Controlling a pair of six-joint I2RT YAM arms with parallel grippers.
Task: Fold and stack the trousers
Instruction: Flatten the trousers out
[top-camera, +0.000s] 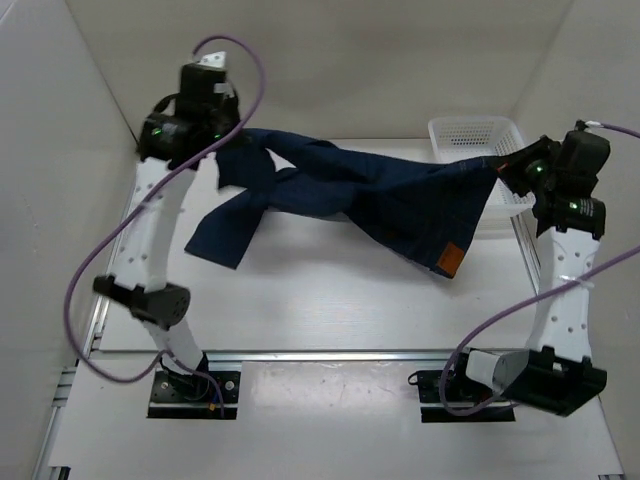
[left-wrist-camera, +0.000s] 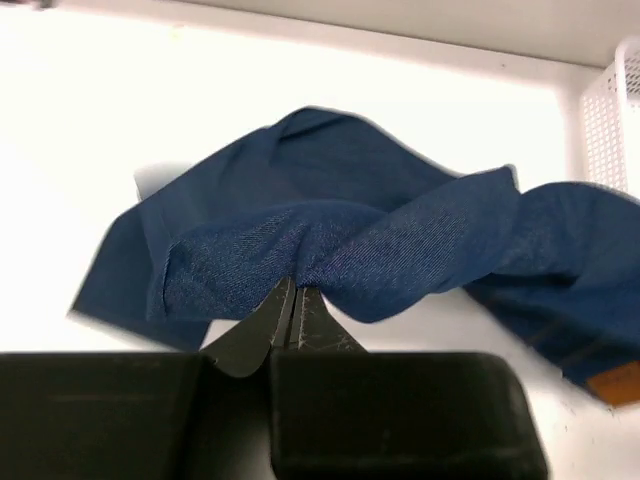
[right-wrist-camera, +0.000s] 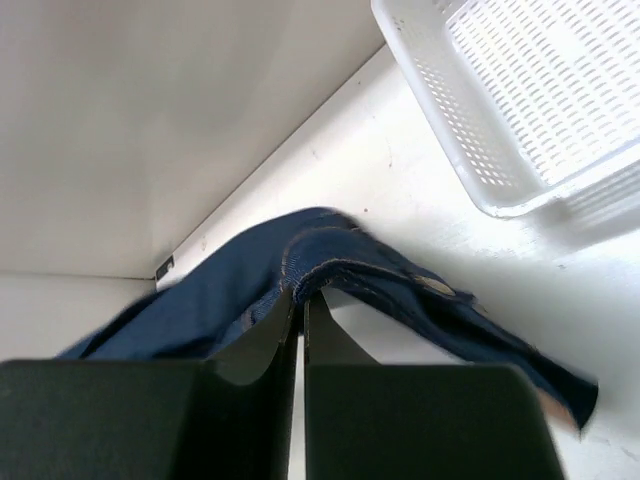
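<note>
The left fingers (left-wrist-camera: 262, 330) are pressed together on a bunched twist of one leg of the trousers (top-camera: 370, 190). The right fingers (right-wrist-camera: 270, 335) are likewise clamped on a stitched edge at the waist end. Between the two pairs the dark denim sags as a twisted rope, a loose leg trailing onto the white worktop (top-camera: 320, 300) below the left fingers. I judge this the spreading step, before any fold. Next the cloth needs untwisting, drawing taut and laying flat. The weave is heavy and matte, with a tan patch (top-camera: 449, 260). Beyond the right fingers sits a white slotted plastic basket (right-wrist-camera: 480, 170).
</note>
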